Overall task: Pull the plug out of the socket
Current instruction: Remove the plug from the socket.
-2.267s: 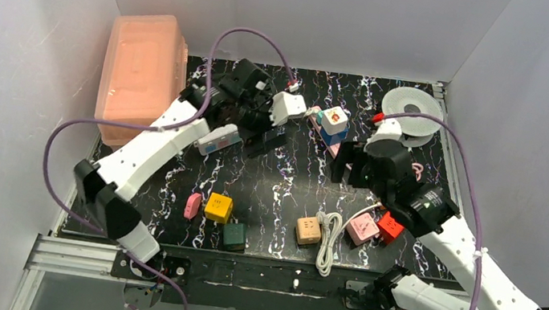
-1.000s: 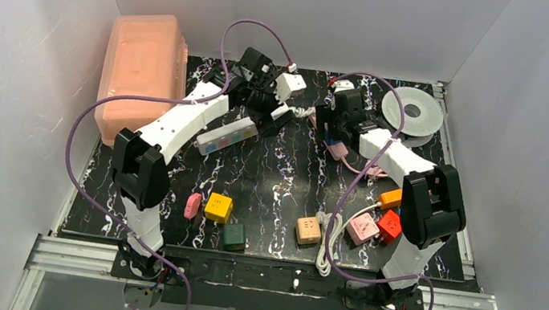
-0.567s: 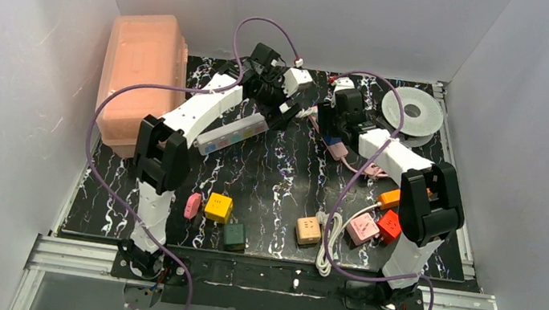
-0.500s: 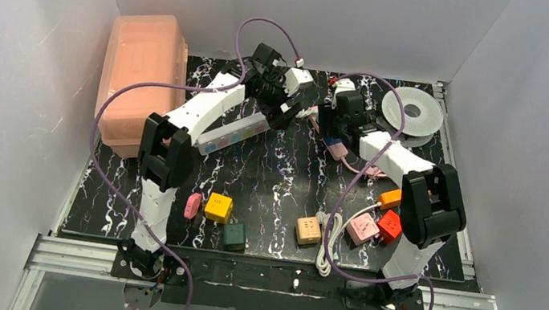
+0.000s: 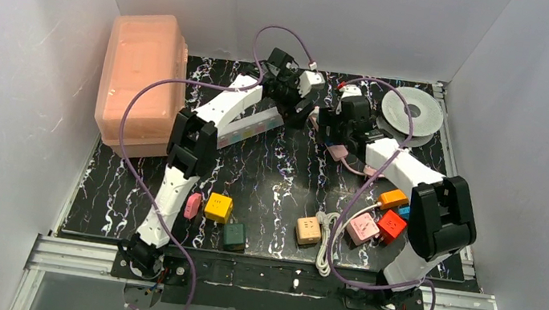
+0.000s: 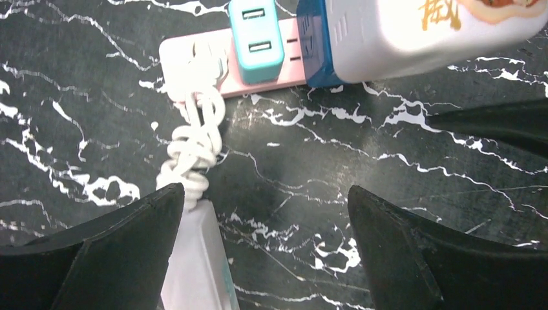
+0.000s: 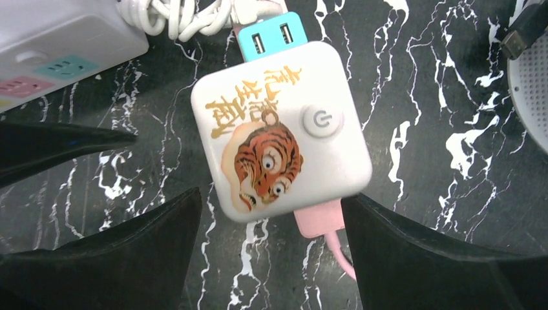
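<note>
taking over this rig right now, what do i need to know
Left gripper: open, empty, beside the end of the long white power strip.
Right gripper: open, empty, near the white tiger-print cube adapter on the slim pink bar.
Done: nothing gripped or pulled yet.
To do: find the strip's plug, none shows on its visible outlets; grip it and pull it off.

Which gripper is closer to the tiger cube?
Right. The right gripper has the tiger cube just ahead of its fingertips; the left gripper is off beside it.
</note>
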